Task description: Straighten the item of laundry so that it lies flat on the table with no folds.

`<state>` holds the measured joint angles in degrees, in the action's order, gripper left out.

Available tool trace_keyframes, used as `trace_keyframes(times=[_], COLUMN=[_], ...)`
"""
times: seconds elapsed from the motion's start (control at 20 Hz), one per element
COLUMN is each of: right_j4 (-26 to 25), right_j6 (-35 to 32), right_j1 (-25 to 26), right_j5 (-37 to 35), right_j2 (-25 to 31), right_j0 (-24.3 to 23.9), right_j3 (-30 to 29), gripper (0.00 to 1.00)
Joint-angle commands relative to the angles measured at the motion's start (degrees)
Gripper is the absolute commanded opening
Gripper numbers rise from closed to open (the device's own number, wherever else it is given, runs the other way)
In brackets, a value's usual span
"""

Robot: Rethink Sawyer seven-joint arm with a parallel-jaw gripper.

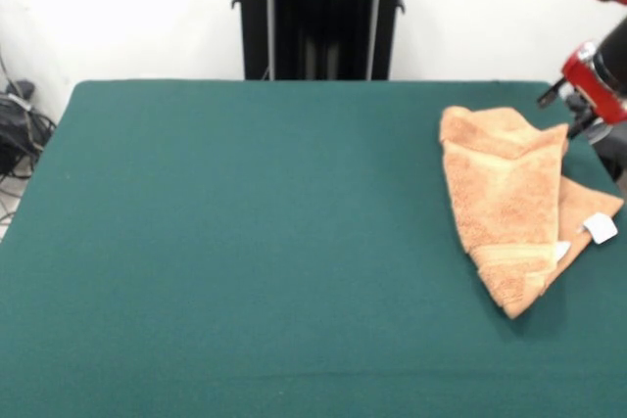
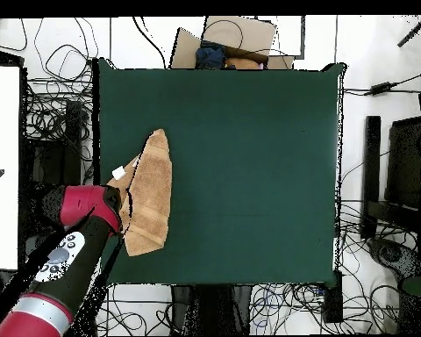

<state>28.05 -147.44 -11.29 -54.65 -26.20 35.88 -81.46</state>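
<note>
Folded towel [image 1: 505,205] on table [image 1: 245,242], overhead alone shows arm [image 2: 69,250] covering it, pincer open

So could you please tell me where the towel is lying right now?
In the front view the towel lies folded near the table's right edge, beside the arm. From overhead it sits by the left edge.

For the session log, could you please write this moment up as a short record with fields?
towel: orange-tan, folded over itself into a long narrow shape, not flat
tag: white, showing at the towel's edge
place: near one side edge of the green table, the rest of the top bare
arm: red and black, reaching in over that same edge beside the towel
gripper: open, beside the towel
task state: towel not yet spread out
</note>
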Motion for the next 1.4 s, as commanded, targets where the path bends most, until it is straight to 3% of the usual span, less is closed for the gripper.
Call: trace_keyframes(times=[0.05, 0.85, 1.3, 1.35, 1.4], right_j4=[-2.8, -2.4, -3.1, -3.2, -3.2], right_j6=[-10.6, -8.0, -6.3, -6.3, -6.4], right_j1=[3.8, 6.5, 6.4, 6.4, 6.4], right_j5=[3.3, 11.0, 11.7, 11.9, 11.7], right_j2=[0.9, 2.4, 2.3, 2.2, 2.1], right_j0=[-1.4, -2.9, -3.2, -3.1, -3.1], right_j3=[1.2, 0.9, 1.1, 1.1, 1.2], gripper=[1.0, 1.0, 1.0, 0.0, 0.0])
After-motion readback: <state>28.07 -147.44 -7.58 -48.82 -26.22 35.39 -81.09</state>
